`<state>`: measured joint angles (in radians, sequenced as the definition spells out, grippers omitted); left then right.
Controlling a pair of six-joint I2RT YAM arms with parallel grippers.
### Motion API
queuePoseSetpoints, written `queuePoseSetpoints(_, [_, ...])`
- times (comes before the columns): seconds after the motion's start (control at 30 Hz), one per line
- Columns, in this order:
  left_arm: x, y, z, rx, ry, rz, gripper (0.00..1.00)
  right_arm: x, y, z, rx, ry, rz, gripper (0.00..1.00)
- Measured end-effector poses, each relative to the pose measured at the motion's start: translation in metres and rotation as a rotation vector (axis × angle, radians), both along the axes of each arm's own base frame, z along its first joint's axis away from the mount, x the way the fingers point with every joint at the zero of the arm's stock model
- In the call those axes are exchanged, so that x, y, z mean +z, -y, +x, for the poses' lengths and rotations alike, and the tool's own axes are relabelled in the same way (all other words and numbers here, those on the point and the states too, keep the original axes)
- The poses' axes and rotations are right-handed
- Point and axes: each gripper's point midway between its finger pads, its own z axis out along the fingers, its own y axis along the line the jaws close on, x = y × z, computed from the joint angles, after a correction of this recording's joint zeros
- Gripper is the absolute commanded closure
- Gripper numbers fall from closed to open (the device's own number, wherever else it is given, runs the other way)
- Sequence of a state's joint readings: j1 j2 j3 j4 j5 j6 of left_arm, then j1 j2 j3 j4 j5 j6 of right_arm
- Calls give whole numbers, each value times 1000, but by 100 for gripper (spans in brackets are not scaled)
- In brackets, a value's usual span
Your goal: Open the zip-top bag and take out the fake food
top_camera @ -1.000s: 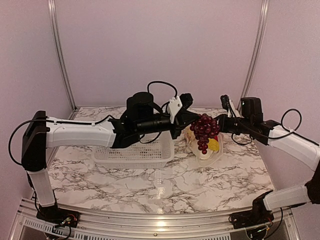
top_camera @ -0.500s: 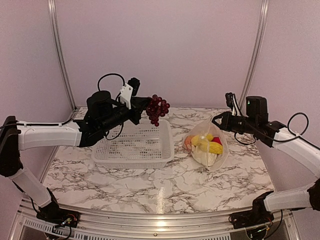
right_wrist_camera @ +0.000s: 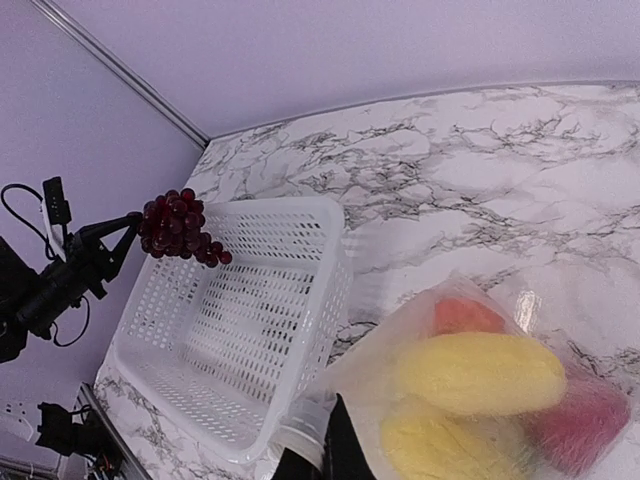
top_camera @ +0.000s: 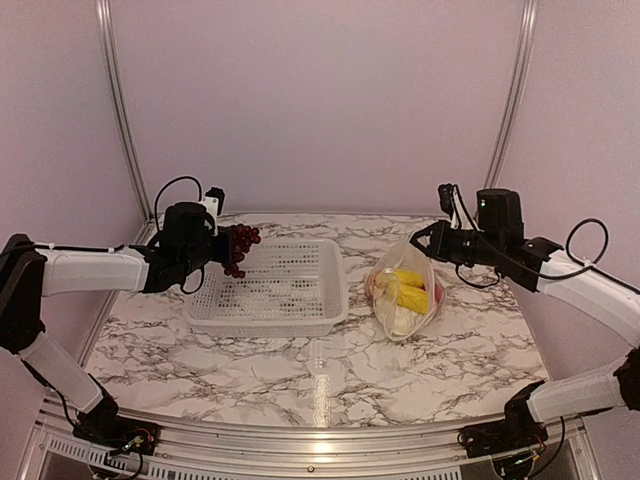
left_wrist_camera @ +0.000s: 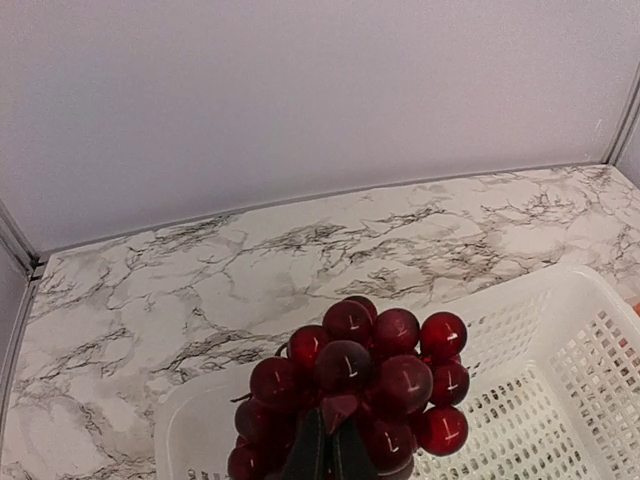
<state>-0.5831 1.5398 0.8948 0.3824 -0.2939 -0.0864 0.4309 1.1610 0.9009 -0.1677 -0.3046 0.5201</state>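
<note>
The left pincer clamps the grape bunch dangling over the basket; the right pincer pinches the mouth-up zip-top bag.

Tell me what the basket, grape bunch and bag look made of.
The basket looks like rigid white plastic, moulded in a perforated grid. The grape bunch is probably hard plastic: dark red, glossy, sharp highlights. The bag seems thin clear plastic film, wrinkled, contents showing through.

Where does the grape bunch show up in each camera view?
Top external: grape bunch left of centre, over the white basket's left end.
Left wrist: bunch bottom centre, in the foreground.
Right wrist: bunch left of centre, over a basket corner.
Shared landmark: the white basket.
</note>
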Motion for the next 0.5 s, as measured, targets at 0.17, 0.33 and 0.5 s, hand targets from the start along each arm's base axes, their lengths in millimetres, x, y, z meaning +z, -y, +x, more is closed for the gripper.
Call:
queuePoseSetpoints(0.17, [-21,-48,14,163,-71,7,100,1,-6,8,-5,4,0,100])
queuePoseSetpoints(0.33, [-36,-98,25,308,-126,-7,100,-1,-11,19,-11,6,3,100])
queuePoseSetpoints(0.5, [-41,-143,30,432,-148,-21,100,-1,-17,26,-12,7,9,100])
